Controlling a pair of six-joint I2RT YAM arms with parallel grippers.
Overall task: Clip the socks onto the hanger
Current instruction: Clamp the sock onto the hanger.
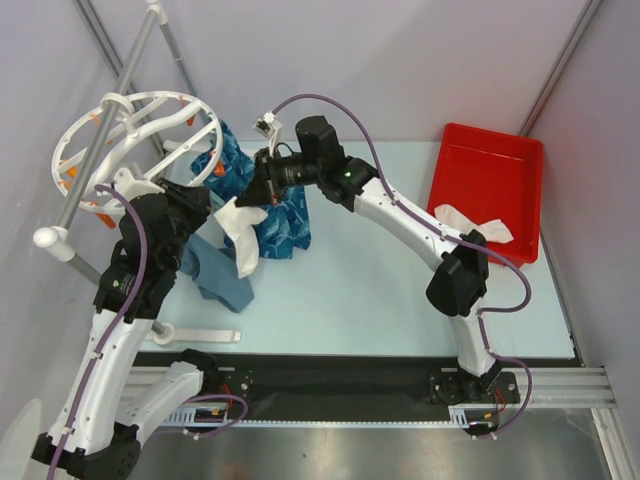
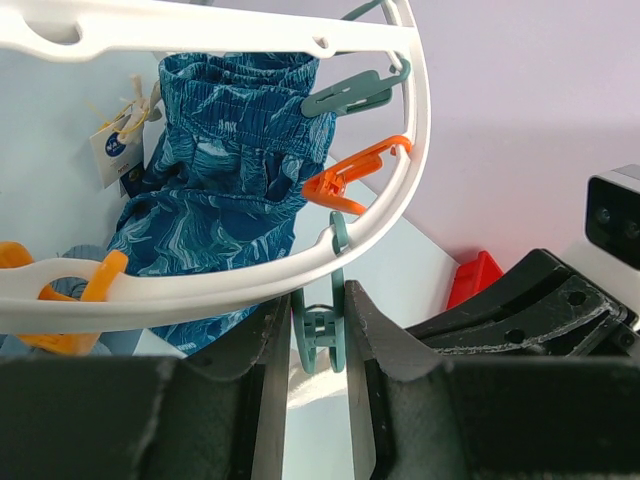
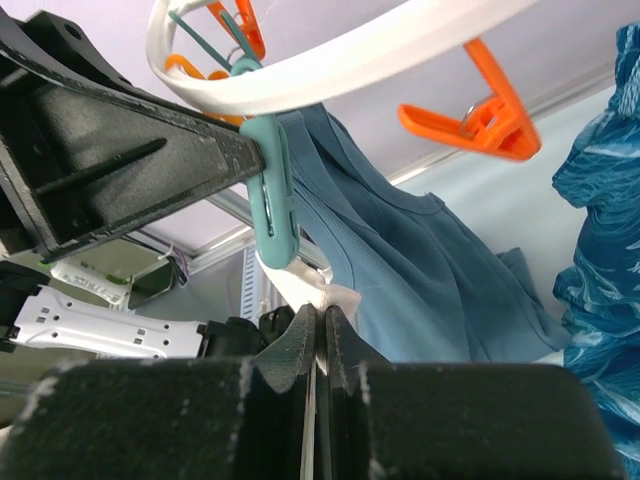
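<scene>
The hanger (image 1: 140, 135), a white spoked ring with orange and teal clips, hangs at the back left. My left gripper (image 2: 318, 300) is shut on a teal clip (image 2: 318, 340) under the hanger's rim (image 2: 200, 285), squeezing its handles. My right gripper (image 3: 320, 315) is shut on a white sock (image 3: 300, 285), whose top edge sits in the lower end of that teal clip (image 3: 272, 190). From above, this sock (image 1: 240, 230) hangs below the right gripper (image 1: 258, 190). A second white sock (image 1: 475, 222) lies in the red tray (image 1: 500, 160).
Blue patterned shorts (image 1: 275, 225) and a grey-blue garment (image 1: 215, 275) hang from the hanger, close to both grippers. An orange clip (image 2: 350, 175) and another teal clip (image 2: 345, 95) sit on the rim. Grey rack poles (image 1: 100, 150) stand at the left.
</scene>
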